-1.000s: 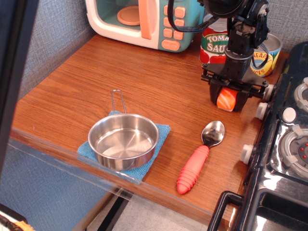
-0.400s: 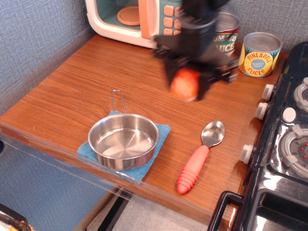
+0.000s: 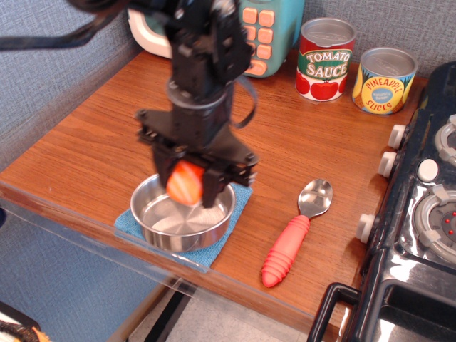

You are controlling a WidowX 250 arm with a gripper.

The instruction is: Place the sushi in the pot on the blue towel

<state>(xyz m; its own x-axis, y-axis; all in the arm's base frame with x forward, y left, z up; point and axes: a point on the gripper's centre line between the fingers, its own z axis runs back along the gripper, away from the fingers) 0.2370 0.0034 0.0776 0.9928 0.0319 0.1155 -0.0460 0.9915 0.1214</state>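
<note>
The orange striped sushi point(image 3: 184, 183) is clamped between the fingers of my black gripper point(image 3: 188, 187), which is shut on it. The gripper hangs right over the shiny steel pot point(image 3: 178, 222), with the sushi up near the pot's rim. The pot sits on the blue towel point(image 3: 234, 206) near the table's front edge. The arm hides the pot's far rim and its wire handle.
A red-handled spoon point(image 3: 294, 234) lies to the right of the towel. A tomato sauce can point(image 3: 325, 59) and a pineapple can point(image 3: 384, 80) stand at the back right. A toy microwave point(image 3: 267, 35) is at the back. A black toy stove point(image 3: 420, 206) borders the right side.
The gripper has carried the sushi from the right side of the table leftward and toward the front, and now holds it low over the pot.
</note>
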